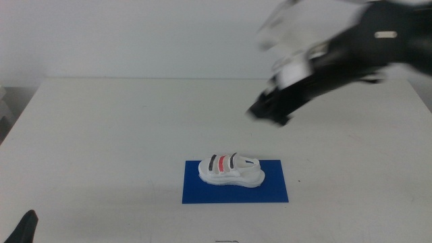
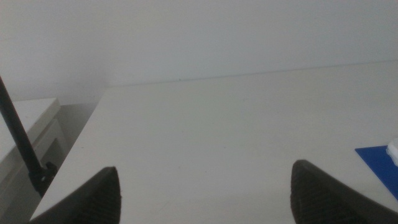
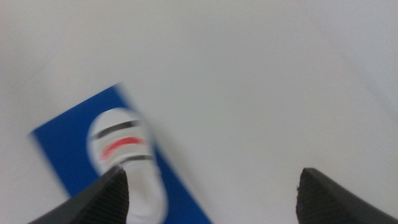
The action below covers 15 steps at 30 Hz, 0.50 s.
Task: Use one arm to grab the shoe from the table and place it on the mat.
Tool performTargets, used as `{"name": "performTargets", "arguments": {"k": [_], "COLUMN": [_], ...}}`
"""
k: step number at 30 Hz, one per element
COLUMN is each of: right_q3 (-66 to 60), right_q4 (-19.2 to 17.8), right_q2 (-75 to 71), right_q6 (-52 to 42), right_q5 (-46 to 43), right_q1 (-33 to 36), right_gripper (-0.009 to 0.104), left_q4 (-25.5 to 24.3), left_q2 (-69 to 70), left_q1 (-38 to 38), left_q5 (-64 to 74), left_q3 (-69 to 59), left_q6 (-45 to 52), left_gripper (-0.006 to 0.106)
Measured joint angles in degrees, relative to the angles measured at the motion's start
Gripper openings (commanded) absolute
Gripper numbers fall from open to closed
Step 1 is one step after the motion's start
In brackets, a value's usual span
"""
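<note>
The white shoe [image 1: 231, 169] with black, red and black straps lies on the dark blue mat [image 1: 270, 192] near the front middle of the white table [image 1: 121, 135]. The right arm [image 1: 351, 47] hangs blurred in the air at the back right, its gripper [image 1: 266, 113] open, empty and well above and behind the shoe. The right wrist view shows the shoe [image 3: 127, 155] on the mat [image 3: 62, 149] at the lower left, partly behind the left jaw. The left gripper [image 1: 23, 229] waits at the front left corner, jaws open. The left wrist view shows a corner of the mat [image 2: 380, 163].
A white cabinet [image 2: 25, 134] and a thin dark rod [image 2: 18, 140] stand beyond the table's left edge in the left wrist view. A plain white wall rises behind the table.
</note>
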<state>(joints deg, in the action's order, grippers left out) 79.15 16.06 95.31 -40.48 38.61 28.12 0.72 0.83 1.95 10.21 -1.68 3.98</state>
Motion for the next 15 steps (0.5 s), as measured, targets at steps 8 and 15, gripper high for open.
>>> {"name": "performTargets", "arguments": {"k": [8, 15], "right_q3": [-24.8, -39.8], "right_q4": [-3.1, -3.3], "right_q2": [-26.4, -47.7], "right_q6": [16.8, 19.6], "right_q5": [-17.0, -20.7], "right_q1": [-8.6, -12.6], "right_gripper": [0.075, 0.073], "left_q4": [0.0, 0.0], "left_q2": [0.0, 0.0], "left_q1": [0.0, 0.0], "left_q5": [0.0, 0.0], "left_q3": [0.0, 0.0], "left_q6": [0.0, 0.0], "left_gripper": [0.094, 0.094]}}
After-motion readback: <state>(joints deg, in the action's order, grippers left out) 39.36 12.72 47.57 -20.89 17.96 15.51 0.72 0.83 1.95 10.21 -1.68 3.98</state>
